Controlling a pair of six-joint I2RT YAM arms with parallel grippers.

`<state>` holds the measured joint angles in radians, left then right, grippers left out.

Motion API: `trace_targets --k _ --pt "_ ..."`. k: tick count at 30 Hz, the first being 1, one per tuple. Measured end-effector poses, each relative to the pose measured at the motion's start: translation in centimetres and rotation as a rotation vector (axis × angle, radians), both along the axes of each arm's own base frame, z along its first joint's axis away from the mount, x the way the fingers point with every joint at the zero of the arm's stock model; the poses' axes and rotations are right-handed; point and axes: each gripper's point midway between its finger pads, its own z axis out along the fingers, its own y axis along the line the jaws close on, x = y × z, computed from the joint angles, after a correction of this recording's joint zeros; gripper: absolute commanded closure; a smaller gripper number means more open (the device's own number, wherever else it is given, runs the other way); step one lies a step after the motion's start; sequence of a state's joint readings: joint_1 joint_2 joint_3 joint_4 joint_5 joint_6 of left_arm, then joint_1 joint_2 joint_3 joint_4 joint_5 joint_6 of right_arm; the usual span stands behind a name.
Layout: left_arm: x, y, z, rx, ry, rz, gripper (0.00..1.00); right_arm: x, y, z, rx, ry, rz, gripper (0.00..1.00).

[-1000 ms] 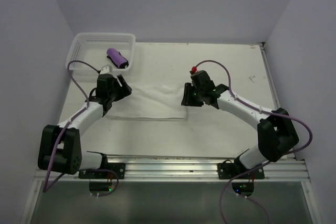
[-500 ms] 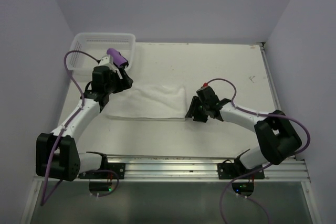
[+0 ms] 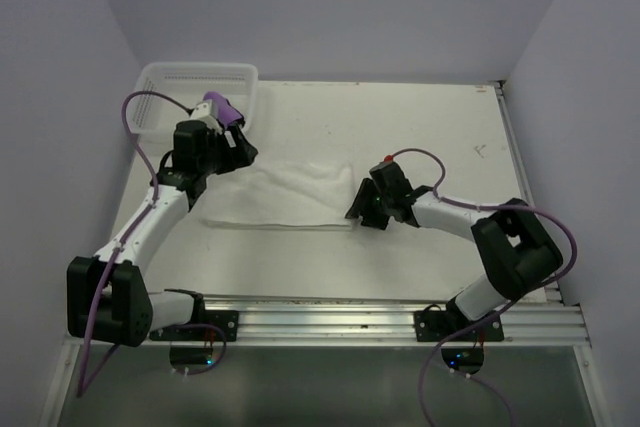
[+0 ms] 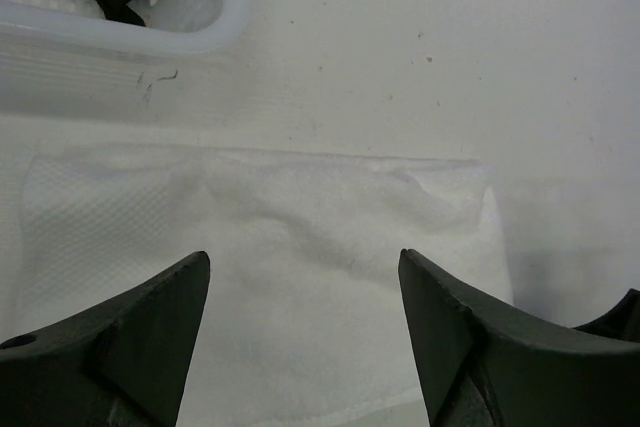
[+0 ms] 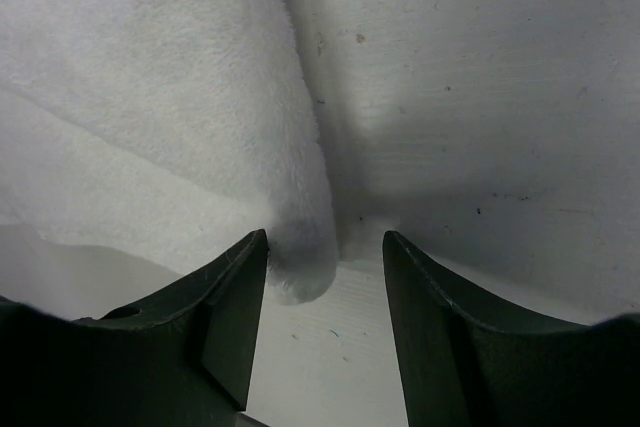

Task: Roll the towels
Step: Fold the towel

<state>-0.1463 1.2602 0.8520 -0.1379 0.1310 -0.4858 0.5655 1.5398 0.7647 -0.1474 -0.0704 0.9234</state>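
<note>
A large fluffy white towel (image 3: 285, 197) lay flat on the table; a small purple dark-trimmed towel (image 3: 222, 109) sat in a white mesh basket (image 3: 165, 72). The left gripper (image 4: 302, 267) and right gripper (image 5: 325, 247) both had jaws apart. A shallow pinch by the right at the white towel's corner could slip and skew the roll.

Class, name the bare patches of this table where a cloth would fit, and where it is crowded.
Bare: the far right of the table, beyond the right gripper; the near strip between white towel and rail. Crowded: far left, with basket, purple towel, left gripper.
</note>
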Motion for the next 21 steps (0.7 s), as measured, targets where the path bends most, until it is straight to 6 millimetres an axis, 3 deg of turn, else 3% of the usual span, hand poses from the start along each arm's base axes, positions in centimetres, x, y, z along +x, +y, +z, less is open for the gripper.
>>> trace_targets --k 3,6,7,9,10,13,18,21 --pt "0.6 -0.4 1.4 -0.012 -0.024 -0.013 0.20 0.1 0.5 -0.9 0.015 0.023 -0.002 0.47" --pt "1.0 -0.6 2.7 -0.022 -0.052 -0.024 0.19 0.5 1.0 -0.9 0.038 0.018 -0.007 0.55" --pt "1.1 -0.7 2.9 -0.025 -0.058 -0.027 0.19 0.6 1.1 -1.0 0.041 0.019 -0.009 0.65" --pt "1.2 -0.8 3.2 -0.030 -0.065 -0.033 0.19 0.6 1.2 -1.1 0.047 0.020 -0.015 0.76" --pt "1.2 -0.9 3.2 -0.033 -0.065 -0.036 0.19 0.5 1.1 -1.3 0.048 0.022 -0.018 0.89" --pt "1.3 -1.2 3.1 -0.046 -0.058 -0.044 0.19 0.0 1.0 -1.7 0.057 0.030 -0.021 1.00" --pt "1.6 -2.3 1.9 -0.071 -0.028 -0.073 0.18 -1.2 0.0 -1.8 0.056 0.022 -0.023 1.00" --pt "1.7 -4.5 0.8 -0.071 0.006 -0.123 0.18 -2.1 -1.4 -1.8 0.037 0.016 -0.031 1.00"
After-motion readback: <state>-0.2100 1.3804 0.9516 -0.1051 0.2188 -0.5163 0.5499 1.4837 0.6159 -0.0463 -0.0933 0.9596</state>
